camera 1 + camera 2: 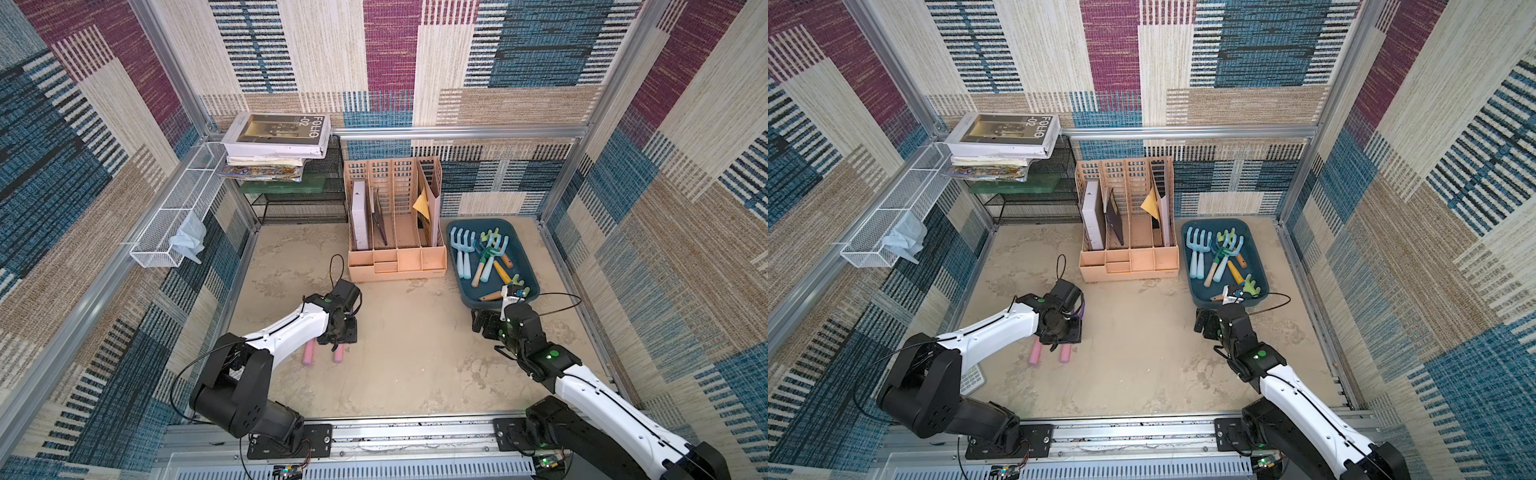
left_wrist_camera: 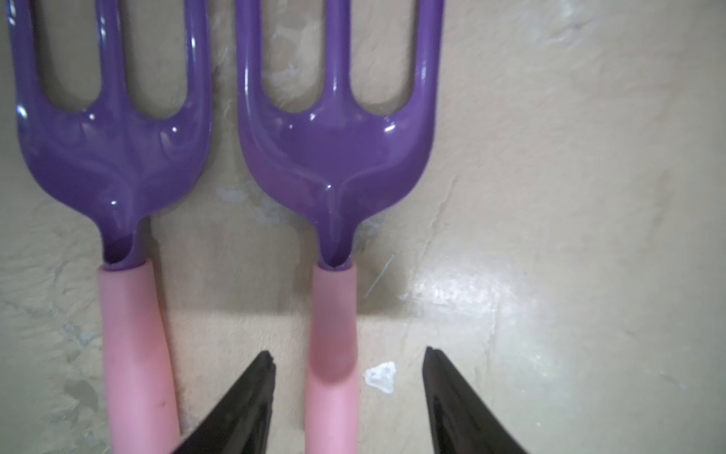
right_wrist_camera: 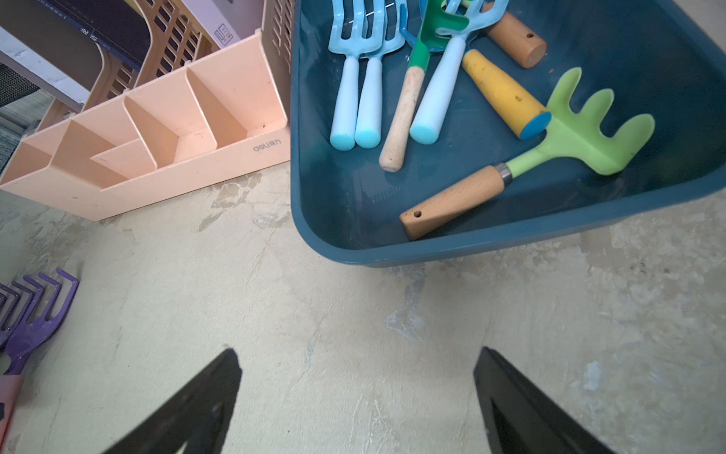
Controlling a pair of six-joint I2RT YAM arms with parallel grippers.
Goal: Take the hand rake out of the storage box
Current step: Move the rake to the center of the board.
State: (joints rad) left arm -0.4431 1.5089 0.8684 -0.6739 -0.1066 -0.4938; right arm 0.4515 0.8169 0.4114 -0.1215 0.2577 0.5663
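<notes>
The right hand (image 3: 357, 350) stands wide and empty over the desk (image 3: 275, 314), just short of the storage box (image 3: 648, 47). In a top view the green hand rake (image 1: 491, 296) lies inside at the hand's 1 o'clock, its long axis running 8-to-2 with the wooden handle nearest. The left hand (image 2: 347, 351), part-open, straddles a purple rake (image 2: 334, 157) without contact.

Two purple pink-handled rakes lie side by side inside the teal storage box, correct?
Not quite. The purple pink-handled rakes lie side by side on the bare tabletop, outside the teal storage box. The left wrist view shows it.
</notes>
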